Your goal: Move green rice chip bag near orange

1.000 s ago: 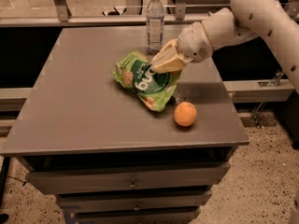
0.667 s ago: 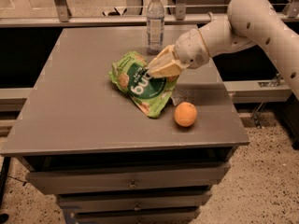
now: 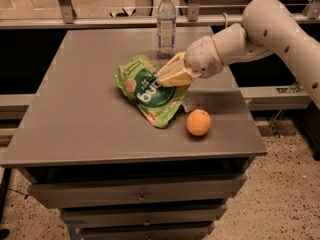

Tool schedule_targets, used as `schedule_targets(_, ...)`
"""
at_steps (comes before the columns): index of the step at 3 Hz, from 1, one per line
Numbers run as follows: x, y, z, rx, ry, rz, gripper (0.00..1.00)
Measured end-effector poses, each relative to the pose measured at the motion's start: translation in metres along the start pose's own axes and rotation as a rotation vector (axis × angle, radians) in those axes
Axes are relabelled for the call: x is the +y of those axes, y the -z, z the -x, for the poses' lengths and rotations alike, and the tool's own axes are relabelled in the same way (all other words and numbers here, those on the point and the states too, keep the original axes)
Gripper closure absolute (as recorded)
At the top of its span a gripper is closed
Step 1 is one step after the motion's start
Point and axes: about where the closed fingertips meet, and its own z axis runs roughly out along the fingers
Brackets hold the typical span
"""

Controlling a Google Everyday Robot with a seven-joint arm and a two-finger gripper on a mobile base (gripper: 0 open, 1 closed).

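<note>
The green rice chip bag (image 3: pixel 146 92) is a crinkly light-green bag with a dark green round patch. It sits tilted near the middle of the grey table (image 3: pixel 75 119). The orange (image 3: pixel 198 122) lies on the table just right of the bag's lower corner, a small gap apart. My gripper (image 3: pixel 167 77) reaches in from the right, with its tan fingers (image 3: pixel 175 70) shut on the bag's upper right edge. The white arm (image 3: pixel 260 29) stretches back to the upper right.
A clear water bottle (image 3: pixel 166 21) stands upright at the table's far edge, just behind the gripper. The table's front edge runs close below the orange. Drawers (image 3: pixel 140 196) sit under the tabletop. A metal rail (image 3: pixel 100 21) crosses behind the table.
My gripper has moved down and slightly left with the bag in it. The bag has shifted a little left and lower on the table. The orange and the bottle have not moved.
</note>
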Motion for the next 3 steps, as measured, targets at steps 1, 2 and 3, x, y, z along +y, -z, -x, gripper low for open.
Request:
schedule_targets(1,0.0027,0.0056,-0.0008,0.012,-0.010,0.003,1.00)
schedule_targets(2,0.0040,0.0109,-0.0002,0.024,-0.022,0.018,1.00)
schedule_targets(3,0.0041,0.0143,0.0001,0.033,-0.033,0.030,1.00)
